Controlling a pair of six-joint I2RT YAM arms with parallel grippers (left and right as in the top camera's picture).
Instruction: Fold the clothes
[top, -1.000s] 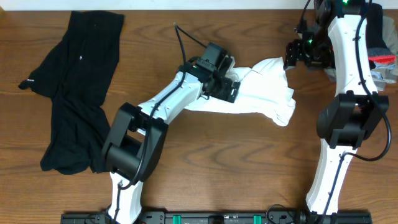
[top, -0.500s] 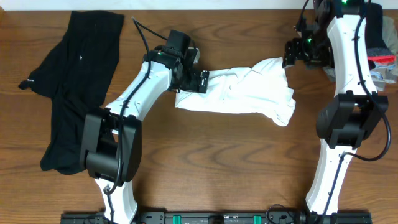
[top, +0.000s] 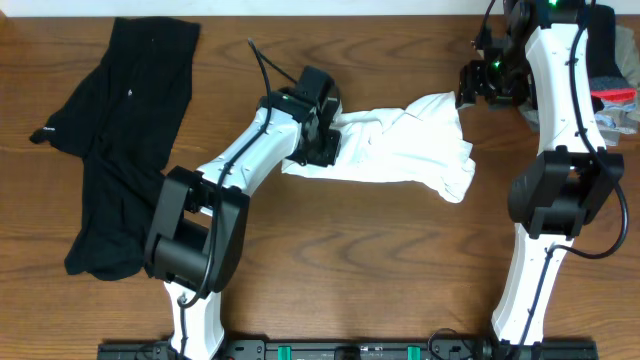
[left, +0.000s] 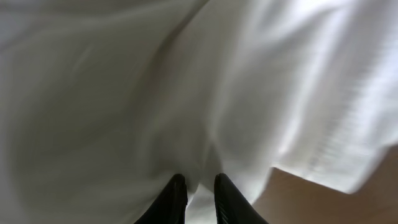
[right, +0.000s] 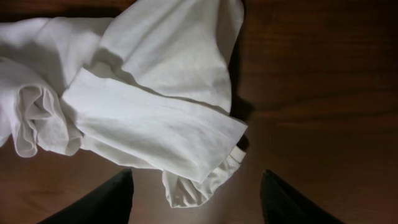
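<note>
The white T-shirt (top: 405, 148) lies bunched and wrinkled across the middle of the table. My left gripper (top: 322, 146) sits on its left end. In the left wrist view the left gripper (left: 200, 188) has its black fingers (left: 176, 200) drawn close together, with a fold of white T-shirt (left: 155, 93) pinched between them. My right gripper (top: 467, 92) hovers by the shirt's upper right corner. The right gripper (right: 198, 177) stands partly open, and the T-shirt's sleeve hem (right: 155, 118) hangs between its fingers without touching them. A long black garment (top: 120, 130) lies loose at the far left.
A heap of grey and coloured fabric (top: 615, 85) lies at the right edge behind the right arm. Bare wooden table (top: 380, 260) runs along the front between the two arm bases. The table's far edge is close behind the shirt.
The left arm swung left, then back right onto the shirt's left end, and its jaws closed on the fabric. The shirt's left end now lies stretched out. The right arm stayed put.
</note>
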